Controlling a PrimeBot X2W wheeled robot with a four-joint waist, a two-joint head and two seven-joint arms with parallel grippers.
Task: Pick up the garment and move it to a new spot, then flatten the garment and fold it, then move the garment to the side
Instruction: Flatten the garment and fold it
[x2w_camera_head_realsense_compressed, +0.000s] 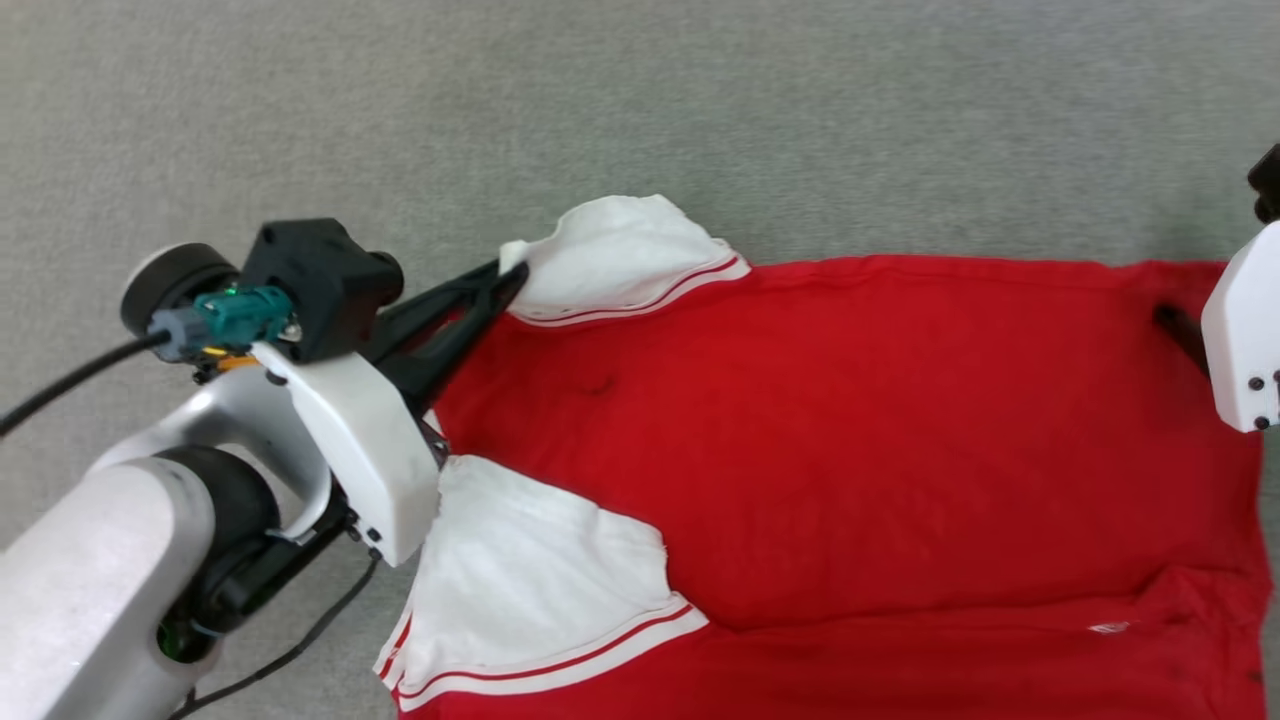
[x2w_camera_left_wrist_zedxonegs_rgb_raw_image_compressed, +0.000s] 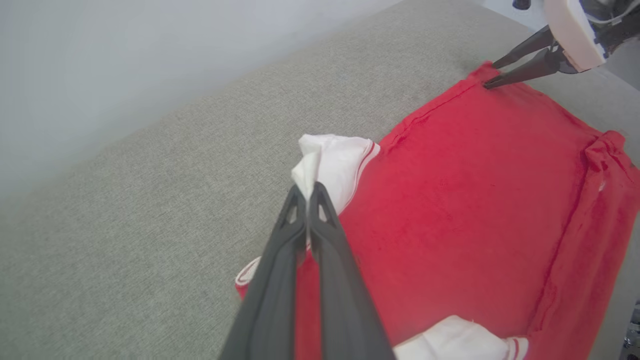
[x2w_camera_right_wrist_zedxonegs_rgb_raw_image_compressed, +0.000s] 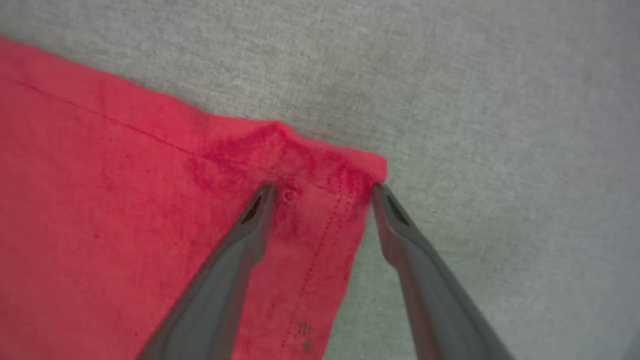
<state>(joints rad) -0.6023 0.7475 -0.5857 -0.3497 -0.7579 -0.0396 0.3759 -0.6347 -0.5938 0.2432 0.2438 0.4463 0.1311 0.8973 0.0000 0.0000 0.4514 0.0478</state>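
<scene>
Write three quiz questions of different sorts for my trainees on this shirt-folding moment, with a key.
1. True or false: the left gripper is shut on a white sleeve of the garment.
2. The jaws of the right gripper stand: A) open, either side of a red hem corner; B) shut on a sleeve; C) shut on black lettering.
3. Fill the gap: the garment lies spread on a ___ fabric surface.

Key: 1 true; 2 A; 3 grey.
</scene>
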